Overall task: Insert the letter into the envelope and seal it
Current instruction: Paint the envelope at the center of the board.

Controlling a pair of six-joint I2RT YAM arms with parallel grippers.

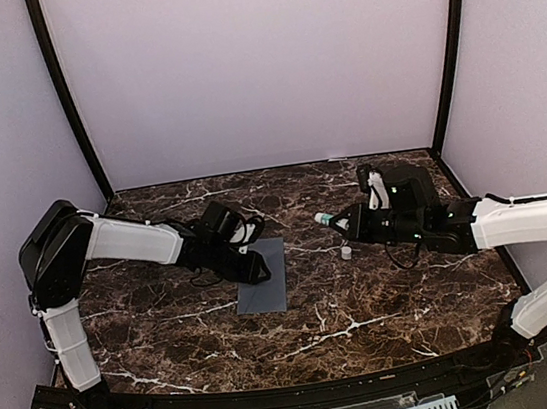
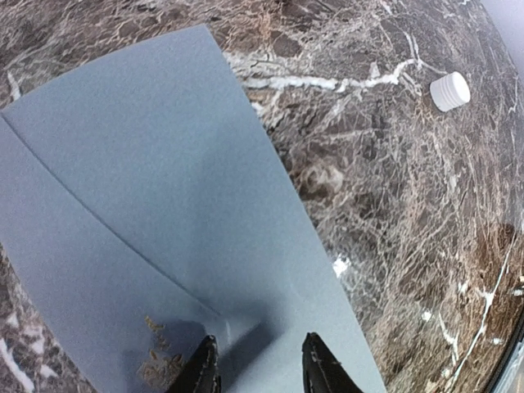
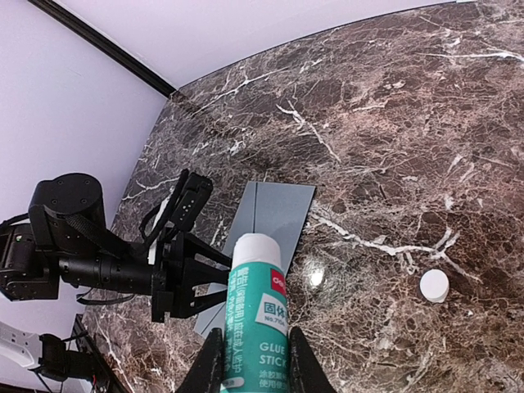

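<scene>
The slate-grey envelope (image 1: 263, 276) lies flat on the marble table, left of centre. My left gripper (image 1: 254, 265) rests low over its left part. In the left wrist view its jaws (image 2: 260, 364) stand apart over the grey paper (image 2: 164, 188), with nothing between them. A crease runs across the paper, and a brownish smear (image 2: 151, 360) sits beside the left fingertip. The letter is not visible in any view. My right gripper (image 3: 252, 368) is shut on an uncapped green glue stick (image 3: 258, 319), held above the table to the right of the envelope (image 3: 274, 214).
A small white cap (image 1: 345, 251) stands on the marble to the right of the envelope and appears in both wrist views (image 2: 450, 90) (image 3: 434, 285). Pale walls with black corner posts close off the back and sides. The left arm (image 3: 164, 270) reaches over the envelope's left side.
</scene>
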